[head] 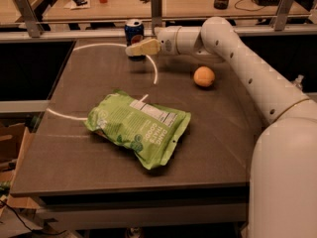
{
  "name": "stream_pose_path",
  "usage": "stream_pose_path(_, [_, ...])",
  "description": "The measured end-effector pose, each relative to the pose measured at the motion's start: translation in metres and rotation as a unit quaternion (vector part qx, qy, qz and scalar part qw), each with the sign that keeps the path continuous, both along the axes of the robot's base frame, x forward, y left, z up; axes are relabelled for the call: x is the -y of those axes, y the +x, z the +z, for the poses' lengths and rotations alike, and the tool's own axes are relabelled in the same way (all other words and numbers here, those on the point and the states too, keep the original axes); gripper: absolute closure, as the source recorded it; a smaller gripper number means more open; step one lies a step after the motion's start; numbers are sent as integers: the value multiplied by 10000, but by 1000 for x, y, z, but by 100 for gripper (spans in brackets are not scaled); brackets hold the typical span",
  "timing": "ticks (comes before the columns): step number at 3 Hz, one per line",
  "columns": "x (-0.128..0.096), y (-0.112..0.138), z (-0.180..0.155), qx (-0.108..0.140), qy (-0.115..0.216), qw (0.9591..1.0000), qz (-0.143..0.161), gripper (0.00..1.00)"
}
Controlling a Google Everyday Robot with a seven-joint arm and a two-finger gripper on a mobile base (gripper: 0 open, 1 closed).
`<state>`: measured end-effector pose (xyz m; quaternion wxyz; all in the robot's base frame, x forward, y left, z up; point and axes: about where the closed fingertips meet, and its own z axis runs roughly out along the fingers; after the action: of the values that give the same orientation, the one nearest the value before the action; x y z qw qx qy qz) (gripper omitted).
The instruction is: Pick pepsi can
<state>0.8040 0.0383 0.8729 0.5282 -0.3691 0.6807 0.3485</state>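
Step in hand, as judged: final approach and grasp of the pepsi can (pixel 133 30). The can stands upright at the far edge of the worktop (pixel 218 138), left of centre, just in front of a metal upright (pixel 157 6). The pincer (pixel 136 48) lies level at the can's lower half, reaching in from the right on the white arm (pixel 233 48), which extends leftward across the far side of the worktop. A tan part of the pincer crosses in front of the can's lower body and partly hides it. Pincer state: cannot tell. It is not clear whether it is released around the can or already clenched on it, nor whether it touches the can at all. If the can is not yet held, the next move calls for a squeeze square on the can body. After that, a straight lift clear of the upright behind. Other items: an orange (pixel 204 76) sits to the right, well apart from the can; a green chip bag (pixel 138 132) lies flat near the middle, also well apart. Neither obstructs the work. Hidden or unclear: the far side of the pincer sits behind the can, the can's logo is only partly legible, and the robot's body is cut off at the right and bottom edges.
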Motion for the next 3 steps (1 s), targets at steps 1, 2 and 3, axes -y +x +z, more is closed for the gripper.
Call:
stream_pose_path(1, [-7,13,-7,123,-53,9999,32,0])
stream_pose_path(2, [-8,21,-9,226,-93,9997,20,16])
stream_pose_path(3, [-8,24,-9,277,-112,9996,25,39])
